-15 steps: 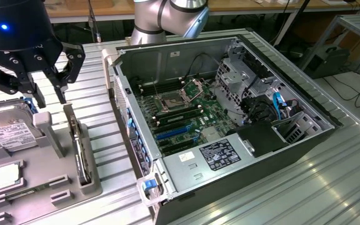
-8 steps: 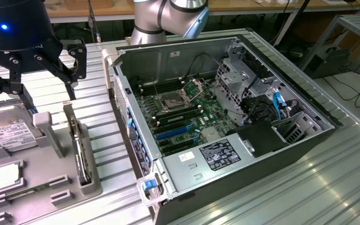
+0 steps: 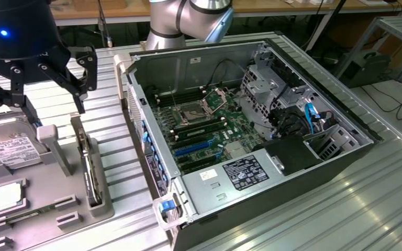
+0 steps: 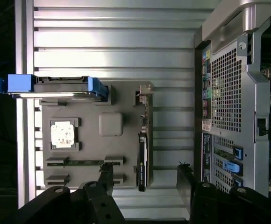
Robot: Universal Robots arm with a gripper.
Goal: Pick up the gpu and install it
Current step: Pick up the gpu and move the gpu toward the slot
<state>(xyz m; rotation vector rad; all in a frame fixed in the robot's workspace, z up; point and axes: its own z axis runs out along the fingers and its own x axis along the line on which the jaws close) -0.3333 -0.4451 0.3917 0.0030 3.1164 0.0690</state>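
In the tray slot nearest the case: your gpu (image 3: 89,170) (image 4: 143,161) stands on edge.
End effector (image 3: 56,112) (image 4: 146,179): open, hovering above the tray; in your wrist view its fingers (image 4: 106,179) sit either side of the gpu, clear of it.
Tray (image 3: 44,196) (image 4: 91,140): grey, on the table (image 3: 326,209) (image 4: 112,46), also carrying the hard drive (image 3: 9,149) (image 4: 56,87) and CPU chip (image 3: 7,194) (image 4: 63,134).
Case (image 3: 187,63) (image 4: 226,93): open, just beside the tray, motherboard (image 3: 208,130) exposed.

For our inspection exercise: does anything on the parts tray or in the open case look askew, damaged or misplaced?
Nothing stands out: the gpu stands on edge in its tray slot; hard drive and CPU sit square.
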